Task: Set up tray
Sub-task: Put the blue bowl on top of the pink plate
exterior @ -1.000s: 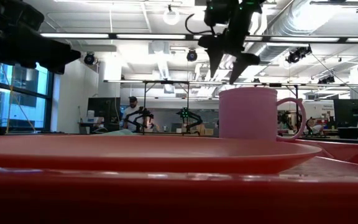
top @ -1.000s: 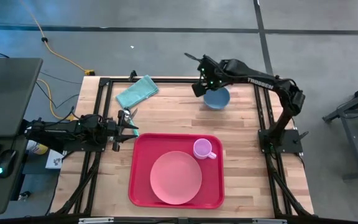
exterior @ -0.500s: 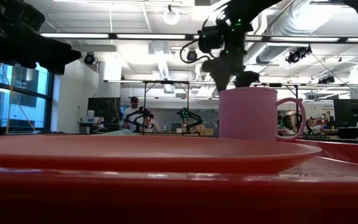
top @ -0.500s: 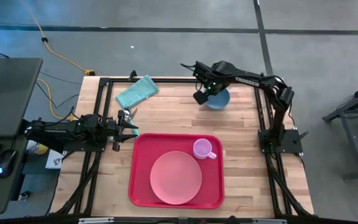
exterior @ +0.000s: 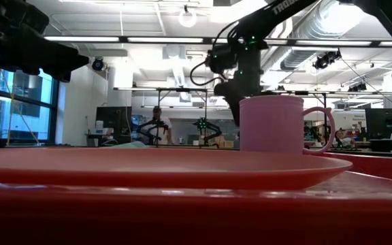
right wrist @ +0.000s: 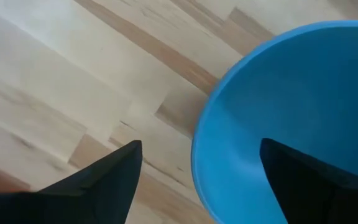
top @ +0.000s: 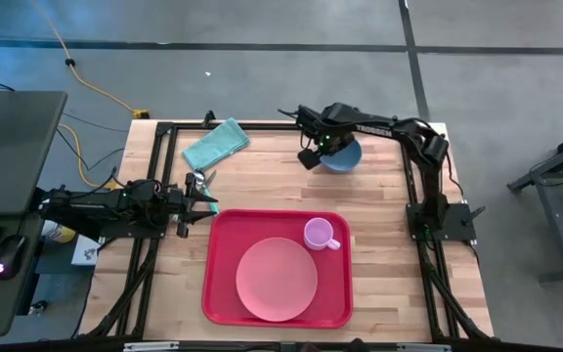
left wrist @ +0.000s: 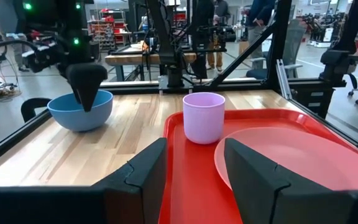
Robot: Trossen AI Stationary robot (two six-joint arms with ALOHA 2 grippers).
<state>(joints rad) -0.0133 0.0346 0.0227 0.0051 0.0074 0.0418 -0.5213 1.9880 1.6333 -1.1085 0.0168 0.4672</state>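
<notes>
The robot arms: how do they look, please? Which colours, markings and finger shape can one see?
Both arms are black. The right arm carries white TROSSEN lettering and small green lights near its wrist, with a thin black cable looping there. The left gripper has two dark, blocky, wedge-shaped fingers.

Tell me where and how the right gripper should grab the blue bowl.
Grip the bowl's thin rim on its left side, coming from above. It sits upright and open, and the right gripper is open with one finger outside the wall and one inside.
</notes>
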